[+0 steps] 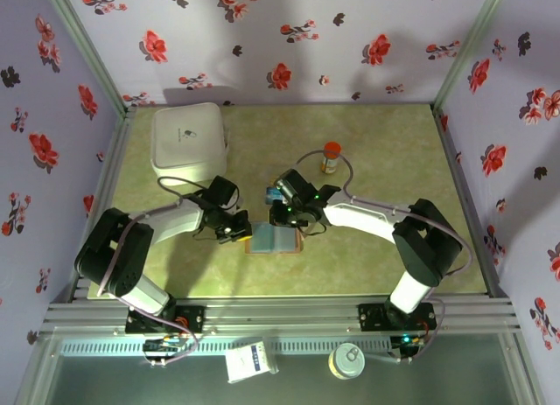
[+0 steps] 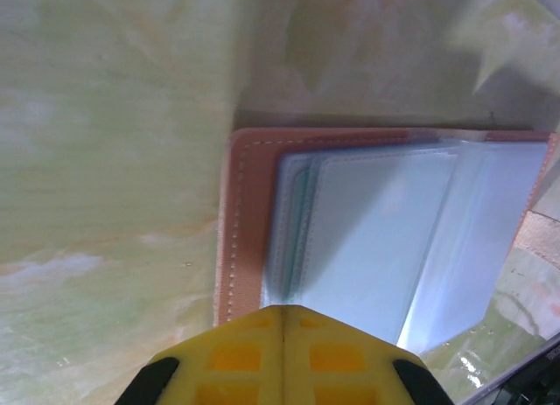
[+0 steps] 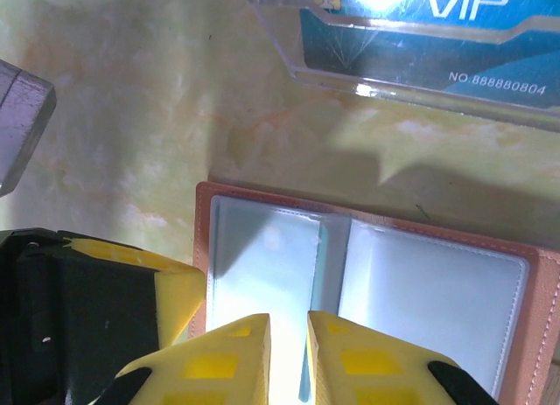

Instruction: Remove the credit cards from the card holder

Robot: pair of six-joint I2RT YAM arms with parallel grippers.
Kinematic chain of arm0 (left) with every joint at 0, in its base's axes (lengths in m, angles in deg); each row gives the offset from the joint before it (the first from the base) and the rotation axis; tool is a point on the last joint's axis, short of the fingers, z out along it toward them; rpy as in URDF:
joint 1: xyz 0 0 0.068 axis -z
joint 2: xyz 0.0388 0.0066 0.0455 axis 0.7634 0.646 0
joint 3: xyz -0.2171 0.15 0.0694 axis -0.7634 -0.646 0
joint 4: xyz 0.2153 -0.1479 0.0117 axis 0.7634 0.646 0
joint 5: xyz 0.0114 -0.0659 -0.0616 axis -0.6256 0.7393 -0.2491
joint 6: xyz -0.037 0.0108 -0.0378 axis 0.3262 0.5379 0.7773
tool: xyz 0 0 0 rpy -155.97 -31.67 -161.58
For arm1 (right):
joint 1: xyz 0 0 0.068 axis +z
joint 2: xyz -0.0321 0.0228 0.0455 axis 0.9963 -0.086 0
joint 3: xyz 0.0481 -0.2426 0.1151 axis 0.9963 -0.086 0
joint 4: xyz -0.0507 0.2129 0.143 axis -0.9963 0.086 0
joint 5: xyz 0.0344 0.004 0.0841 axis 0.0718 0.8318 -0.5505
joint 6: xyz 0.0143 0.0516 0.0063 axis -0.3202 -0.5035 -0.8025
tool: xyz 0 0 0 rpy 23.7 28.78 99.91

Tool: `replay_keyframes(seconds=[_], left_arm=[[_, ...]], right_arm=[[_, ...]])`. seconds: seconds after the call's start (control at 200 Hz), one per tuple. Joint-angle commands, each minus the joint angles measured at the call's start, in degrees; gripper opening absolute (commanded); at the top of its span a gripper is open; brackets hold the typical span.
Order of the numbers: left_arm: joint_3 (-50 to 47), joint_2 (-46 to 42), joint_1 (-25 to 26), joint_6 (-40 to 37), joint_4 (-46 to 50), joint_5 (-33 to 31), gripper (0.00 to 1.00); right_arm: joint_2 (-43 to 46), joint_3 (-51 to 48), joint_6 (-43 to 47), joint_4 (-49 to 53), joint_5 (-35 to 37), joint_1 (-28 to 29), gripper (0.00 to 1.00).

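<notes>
The brown card holder point(image 1: 274, 239) lies open on the table, its blue-grey sleeves facing up point(image 3: 420, 291) point(image 2: 385, 239). A teal credit card's edge point(image 3: 321, 256) shows inside the sleeves by the fold. My left gripper point(image 1: 241, 233) point(image 2: 283, 310) is shut, its tips together over the holder's left edge. My right gripper point(image 1: 284, 219) point(image 3: 289, 322) hangs just above the left sleeve, its jaws a narrow gap apart. A blue credit card point(image 3: 420, 29) lies in the clear tray point(image 3: 271, 20) beyond the holder.
A large white box point(image 1: 188, 143) stands at the back left and an orange-capped bottle point(image 1: 331, 157) at the back middle. Flowered walls close in three sides. A can point(image 1: 347, 361) and a small carton point(image 1: 249, 359) lie in front of the arm bases.
</notes>
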Motion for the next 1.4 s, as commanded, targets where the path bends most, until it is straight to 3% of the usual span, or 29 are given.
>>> replay_keyframes(seconds=[0.0,0.815,1.395], left_arm=[[-0.60,-1.49,0.24,0.88,1.03,-1.67,0.00],[-2.07,0.26,0.27,0.19,0.41,-1.47,0.00],[-1.45,0.50,0.25,-0.37,2.26,-2.52,0.00]], right_arm=[[-0.90,-0.33,-1.79,-0.69,-1.29,0.58,0.19],[-6.51,0.03,-6.66,-5.98,-8.56,1.68,0.24],[-9.31,0.62,-7.20,-4.75,-9.41,2.59,0.24]])
